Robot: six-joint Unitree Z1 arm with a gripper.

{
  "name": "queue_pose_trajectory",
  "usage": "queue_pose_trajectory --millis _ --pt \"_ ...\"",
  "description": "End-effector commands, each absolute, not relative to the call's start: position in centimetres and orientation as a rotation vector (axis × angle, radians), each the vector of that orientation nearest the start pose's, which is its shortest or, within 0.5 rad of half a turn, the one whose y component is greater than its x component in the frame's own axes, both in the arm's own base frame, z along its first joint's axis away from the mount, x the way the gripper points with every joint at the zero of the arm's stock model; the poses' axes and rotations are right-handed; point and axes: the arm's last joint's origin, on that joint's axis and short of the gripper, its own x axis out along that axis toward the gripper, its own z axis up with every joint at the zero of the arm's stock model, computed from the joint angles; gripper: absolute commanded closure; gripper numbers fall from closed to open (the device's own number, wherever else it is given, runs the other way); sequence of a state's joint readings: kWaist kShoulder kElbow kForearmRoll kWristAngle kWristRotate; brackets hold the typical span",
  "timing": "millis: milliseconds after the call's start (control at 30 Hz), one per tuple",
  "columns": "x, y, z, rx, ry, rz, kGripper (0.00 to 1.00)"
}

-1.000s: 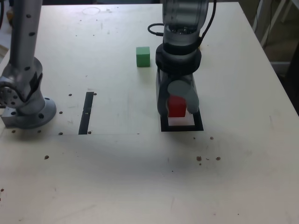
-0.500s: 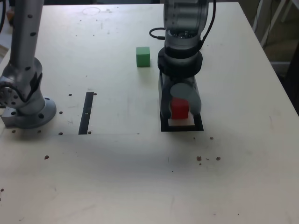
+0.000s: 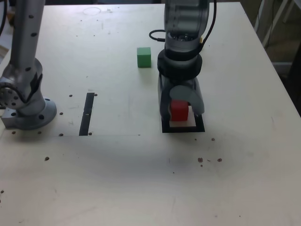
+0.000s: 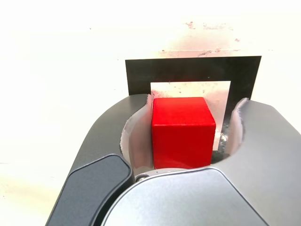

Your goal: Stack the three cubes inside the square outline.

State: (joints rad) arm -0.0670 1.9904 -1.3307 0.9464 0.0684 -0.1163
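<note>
The arm [image 3: 185,19] was grey, with a near-black collar [image 3: 179,66] and a thin black cable [image 3: 156,36] looped beside it; its rounded base [image 3: 31,117] was grey, dotted with small dark spots; the gripper [image 4: 195,100] had matte grey, curved jaws, pale translucent inner pads [image 4: 139,136] with ragged edges, and smooth, round-ended grey covers [image 4: 183,200].
</note>
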Motion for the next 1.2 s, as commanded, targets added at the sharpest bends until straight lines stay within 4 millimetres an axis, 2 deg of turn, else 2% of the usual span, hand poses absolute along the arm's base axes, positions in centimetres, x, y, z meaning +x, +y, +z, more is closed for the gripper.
queue_pose_trajectory --millis 0,267,433,567,867,1033,1167 --pt "34.2 -1.8 22.4 0.017 1.580 0.097 0.02" --pt "33.6 -1.5 24.4 0.022 1.541 0.097 0.01" --pt "33.1 0.0 25.2 0.025 1.559 0.112 0.01" --pt "33.0 3.4 26.5 0.020 1.537 0.172 0.01" --pt "33.4 13.4 29.9 0.007 1.438 0.347 0.01" --pt "34.6 18.9 30.0 -0.002 1.446 0.407 0.01" --pt "35.7 21.8 29.1 0.012 1.461 0.424 0.02"
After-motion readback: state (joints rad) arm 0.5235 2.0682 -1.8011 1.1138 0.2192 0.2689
